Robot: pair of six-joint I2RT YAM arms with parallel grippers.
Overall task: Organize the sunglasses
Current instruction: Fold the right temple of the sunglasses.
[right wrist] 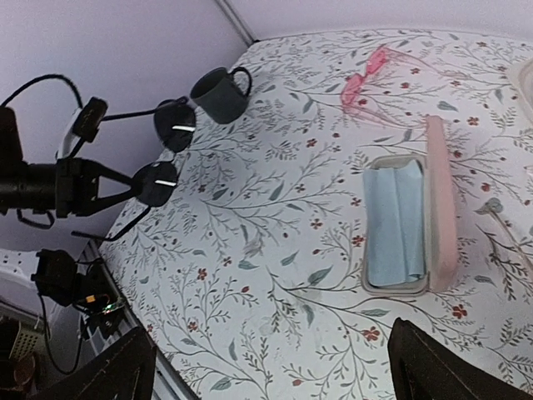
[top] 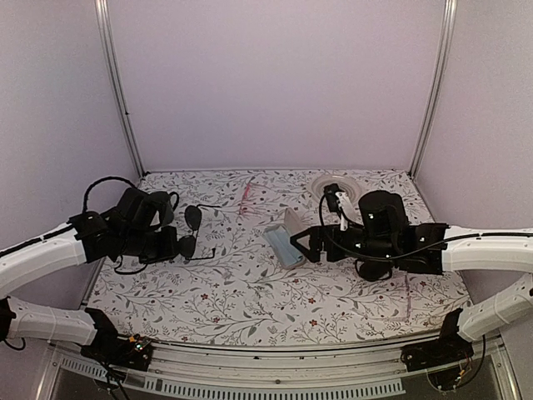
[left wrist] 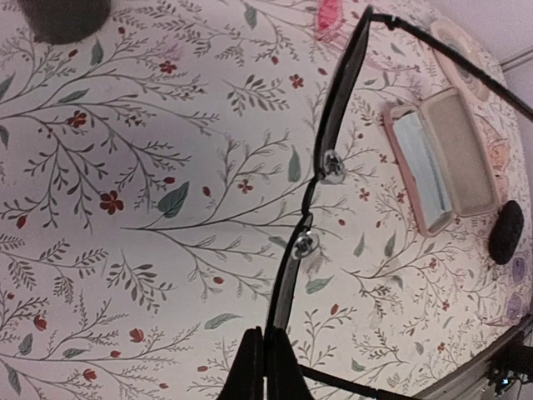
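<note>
The sunglasses (top: 191,232) have a thin black wire frame and round dark lenses. My left gripper (top: 176,247) is shut on the rim of one lens and holds the pair above the left side of the table. In the left wrist view the frame (left wrist: 287,279) runs edge-on up from my shut gripper (left wrist: 268,371). In the right wrist view the lenses (right wrist: 166,154) hang in front of the left gripper (right wrist: 125,185). My right gripper (top: 301,247) is open and empty, raised near an open pale pink case (top: 283,242) lined with blue cloth (right wrist: 396,221).
The pink clear-lensed glasses (top: 248,193) lie at the back middle and show in the right wrist view (right wrist: 366,79). A dark mug (right wrist: 221,93) stands at the back left. A pale round dish (top: 337,185) sits at the back right. Walls enclose three sides of the table.
</note>
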